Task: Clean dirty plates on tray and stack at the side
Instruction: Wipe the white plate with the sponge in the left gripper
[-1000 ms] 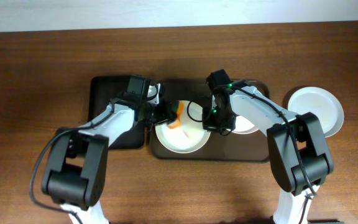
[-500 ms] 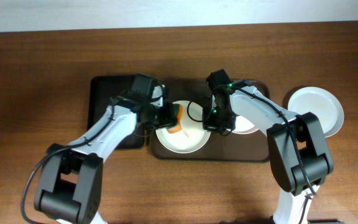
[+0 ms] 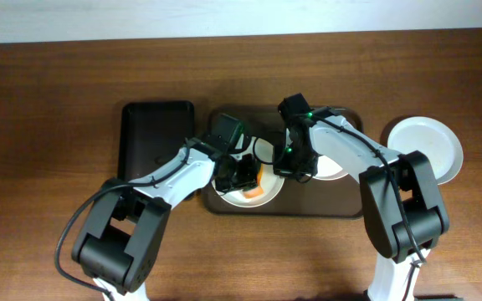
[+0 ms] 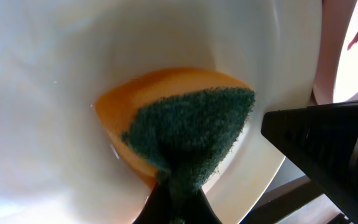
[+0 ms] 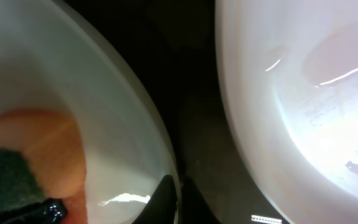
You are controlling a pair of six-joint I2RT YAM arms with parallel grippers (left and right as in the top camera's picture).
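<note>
While the left pincer [image 4: 176,208] grips one sponge [image 4: 191,121], the right pincer [image 5: 174,198] pinches one of three plates [image 3: 231,195] [image 3: 333,166] [image 3: 429,146].

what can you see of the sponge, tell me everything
The sponge is orange foam with a dark green scouring layer on top. It is folded, pinched at its near end in the shut left gripper, and its orange side presses on the inside of the white plate, near the rim.

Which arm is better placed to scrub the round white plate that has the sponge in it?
Left. The left tool grips the orange sponge with a green scouring face, pressed into the round white plate. The right tool is shut on that plate's rim, apparently steadying it, and carries no sponge.
</note>
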